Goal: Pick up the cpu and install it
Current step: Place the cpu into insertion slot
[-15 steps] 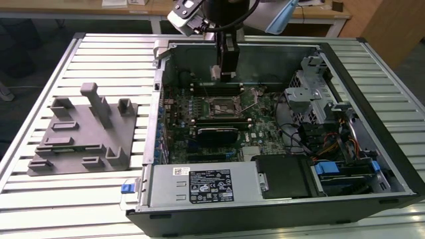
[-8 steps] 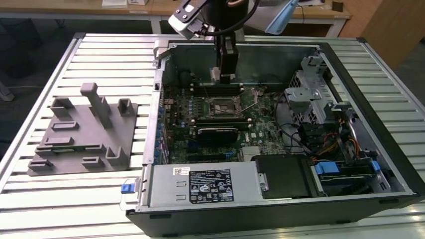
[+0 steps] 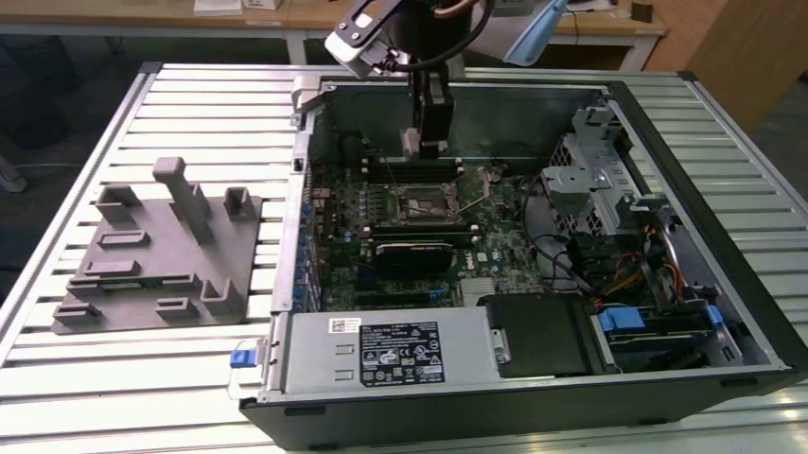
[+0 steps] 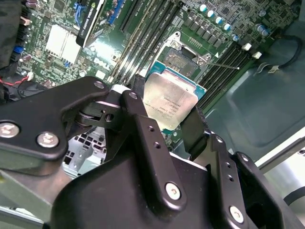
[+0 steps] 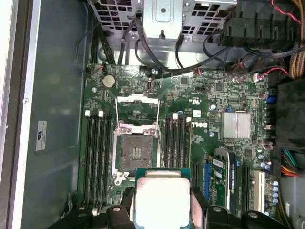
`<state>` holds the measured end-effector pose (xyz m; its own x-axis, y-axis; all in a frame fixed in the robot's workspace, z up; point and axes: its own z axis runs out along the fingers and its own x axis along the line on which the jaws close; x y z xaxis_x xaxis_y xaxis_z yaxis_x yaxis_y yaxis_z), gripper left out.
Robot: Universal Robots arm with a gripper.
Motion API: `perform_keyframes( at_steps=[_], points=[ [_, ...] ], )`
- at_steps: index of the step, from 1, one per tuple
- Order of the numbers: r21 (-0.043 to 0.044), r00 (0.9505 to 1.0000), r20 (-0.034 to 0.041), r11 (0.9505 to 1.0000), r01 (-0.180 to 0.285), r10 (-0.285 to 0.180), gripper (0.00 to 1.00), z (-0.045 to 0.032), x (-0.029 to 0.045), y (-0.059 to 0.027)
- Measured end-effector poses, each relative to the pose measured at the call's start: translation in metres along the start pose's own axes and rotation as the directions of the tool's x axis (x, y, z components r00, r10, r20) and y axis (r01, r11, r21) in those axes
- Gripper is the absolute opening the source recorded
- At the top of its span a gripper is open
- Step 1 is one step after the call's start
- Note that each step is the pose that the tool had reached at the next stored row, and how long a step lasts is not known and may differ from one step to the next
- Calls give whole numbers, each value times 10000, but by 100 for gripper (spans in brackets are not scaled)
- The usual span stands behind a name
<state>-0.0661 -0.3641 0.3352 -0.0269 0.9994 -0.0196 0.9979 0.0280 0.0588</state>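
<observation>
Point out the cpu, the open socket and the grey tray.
cpu (image 5: 162, 200): first wrist view, middle of its silvery top plate.
socket (image 5: 136, 151): first wrist view, its bare contact field.
grey tray (image 3: 177, 255): exterior view, flat base between posts.

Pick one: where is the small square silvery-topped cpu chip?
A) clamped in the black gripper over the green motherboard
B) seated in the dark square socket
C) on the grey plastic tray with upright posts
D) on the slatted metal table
A: in the first wrist view the small silvery square cpu sits clamped in the black gripper, while the dark square socket on the motherboard is bare.
</observation>
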Motion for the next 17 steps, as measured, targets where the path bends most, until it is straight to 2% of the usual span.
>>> perform_keyframes(
  at_steps=[11,17],
  points=[
    [-1,10000,-4,10000,36,-36,55,125,4,-4],
    [-5,9998,-14,9998,182,-182,55,193,24,24]
  ],
)
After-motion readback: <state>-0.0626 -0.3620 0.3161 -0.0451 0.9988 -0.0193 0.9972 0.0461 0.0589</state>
